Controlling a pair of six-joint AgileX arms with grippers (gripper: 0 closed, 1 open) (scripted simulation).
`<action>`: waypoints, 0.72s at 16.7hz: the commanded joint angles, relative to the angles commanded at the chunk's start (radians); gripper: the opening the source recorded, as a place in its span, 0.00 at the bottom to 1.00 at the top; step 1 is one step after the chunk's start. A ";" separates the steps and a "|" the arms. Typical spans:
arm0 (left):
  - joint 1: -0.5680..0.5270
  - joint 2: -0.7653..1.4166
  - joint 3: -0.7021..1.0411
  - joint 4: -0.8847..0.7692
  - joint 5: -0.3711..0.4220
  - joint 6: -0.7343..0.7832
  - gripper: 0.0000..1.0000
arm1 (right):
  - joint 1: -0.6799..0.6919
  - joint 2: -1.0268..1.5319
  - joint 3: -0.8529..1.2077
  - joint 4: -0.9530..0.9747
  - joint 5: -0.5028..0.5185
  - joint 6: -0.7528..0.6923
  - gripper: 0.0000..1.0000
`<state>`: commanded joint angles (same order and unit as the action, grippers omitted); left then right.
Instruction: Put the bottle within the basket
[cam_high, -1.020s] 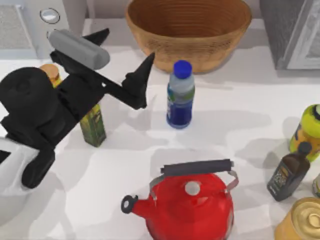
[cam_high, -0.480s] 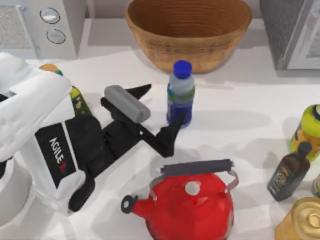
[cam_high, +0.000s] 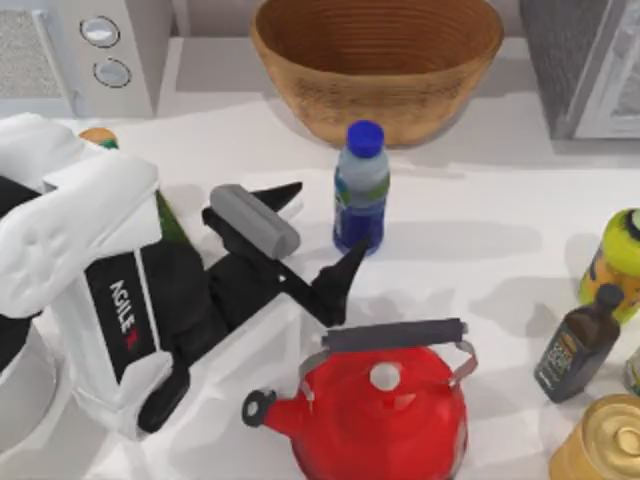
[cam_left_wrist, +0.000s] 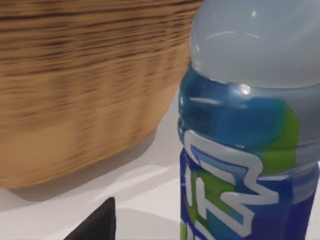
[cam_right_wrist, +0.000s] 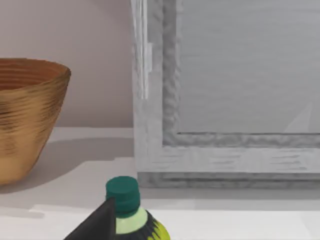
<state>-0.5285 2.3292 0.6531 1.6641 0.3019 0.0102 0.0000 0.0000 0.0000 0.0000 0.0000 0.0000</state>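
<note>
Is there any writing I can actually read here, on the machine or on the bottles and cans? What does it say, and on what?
"AGILE", with a red mark after it: on the left arm's black wrist panel, top view.
Large white lettering on the bottle: cropped in the left wrist view, cannot be read.
Label of the dark brown bottle: too small to read.
Label of the yellow-green bottle: too small to read.

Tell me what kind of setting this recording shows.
Probably a simulated kitchen counter: a red kettle stands at the front, an appliance with two round knobs sits at the back left, and bottles, including an oil bottle, stand around a wicker basket.
</note>
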 joint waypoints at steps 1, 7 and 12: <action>0.000 0.001 0.003 -0.003 0.000 0.000 1.00 | 0.000 0.000 0.000 0.000 0.000 0.000 1.00; -0.037 0.052 0.197 -0.139 -0.033 -0.001 1.00 | 0.000 0.000 0.000 0.000 0.000 0.000 1.00; -0.056 0.076 0.295 -0.217 -0.052 -0.002 1.00 | 0.000 0.000 0.000 0.000 0.000 0.000 1.00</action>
<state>-0.5845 2.4055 0.9482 1.4469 0.2498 0.0087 0.0000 0.0000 0.0000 0.0000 0.0000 0.0000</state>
